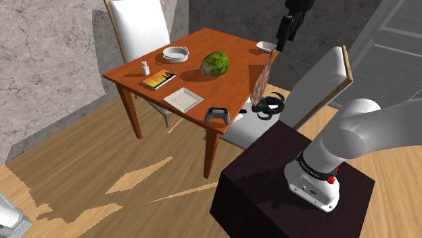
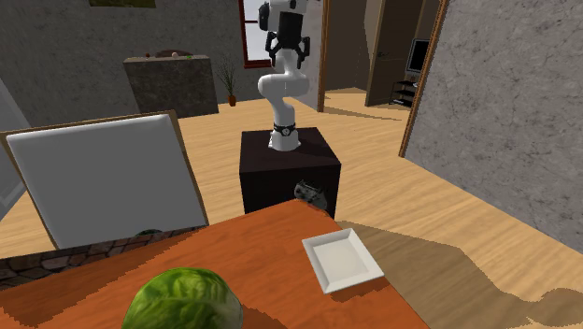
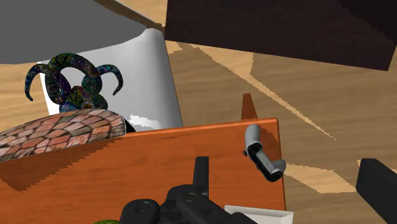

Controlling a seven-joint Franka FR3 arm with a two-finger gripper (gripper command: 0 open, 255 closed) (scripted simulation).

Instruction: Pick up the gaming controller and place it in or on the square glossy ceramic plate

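The gaming controller point(image 1: 218, 115) stood upright on its grips on the near corner of the brown table point(image 1: 199, 44), close to the edge that faced the dark stand point(image 1: 270, 176). It was grey and black, and nothing touched it. The square plate point(image 1: 183, 99), drawn white, stood on the same table just to the shoulder view's left of the controller, near it but apart, and nothing lay in it. The gripper point(image 1: 287, 28) hung high in the air above the far right side of the table, well apart from both the controller and the plate. In the wrist view its black fingers point(image 3: 201, 175) stood wide from each other, so the jaws were released and held nothing; the controller was seen far below them at the table's corner. Farther on the table there was a green cabbage point(image 1: 216, 63), and to the shoulder view's left of it a round white dish point(image 1: 176, 54), a small white bottle point(image 1: 144, 67) and a book point(image 1: 157, 79) with an orange cover. At the right edge of the table a flat piece with a brick pattern point(image 1: 266, 78) stood tilted. Beside it a chair point(image 1: 318, 88) had on its white seat a dark object with curled horns point(image 1: 268, 106). The floor around the table was of light wood.
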